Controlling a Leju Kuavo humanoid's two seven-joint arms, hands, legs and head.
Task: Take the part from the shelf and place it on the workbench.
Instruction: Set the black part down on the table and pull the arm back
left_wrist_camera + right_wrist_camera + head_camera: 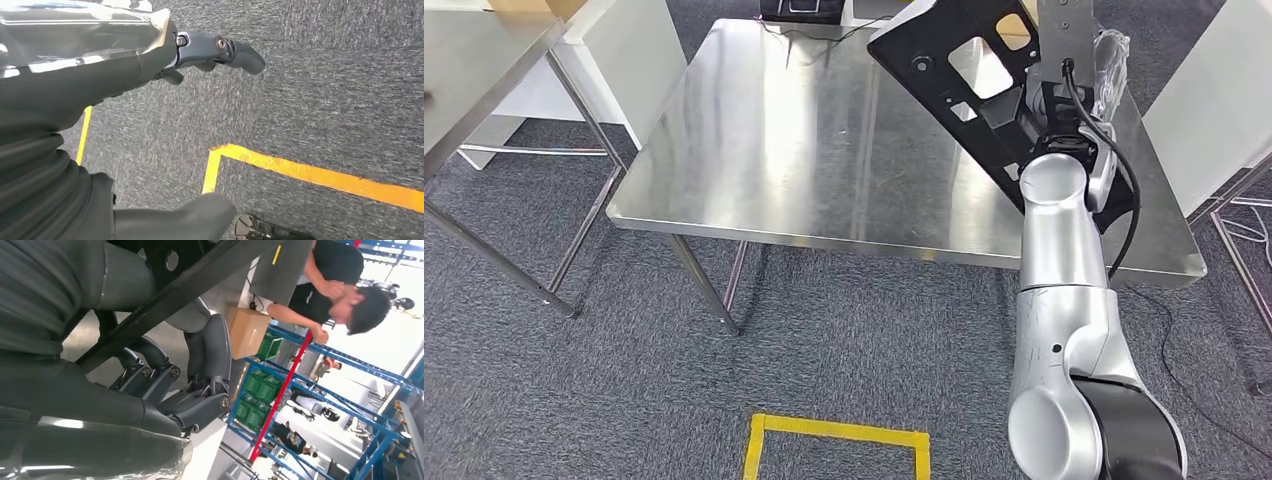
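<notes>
Part: a flat black part (944,50) with cut-out openings is held tilted above the far right of the steel table (804,150); whether its lower edge touches the table cannot be told
Right hand: the right hand (1064,120) is seen at the part's lower right end; in the right wrist view its dark fingers (165,380) are curled around a black bar of the part (200,270), clamped on it
Left hand: the left hand (220,52) hangs over grey carpet (325,100) with nothing in it; its fingers are partly curled, so whether they are apart or together cannot be told
Containers: green bins (257,392) are stacked on a blue rack (350,390); their contents cannot be made out; a cardboard box (247,330) is seen beside the rack, its contents hidden
Writing: none can be read
Floor: yellow tape lines (834,435) are laid on the carpet before the table
Person: a person in a black shirt (335,275) is seen beyond the part
</notes>
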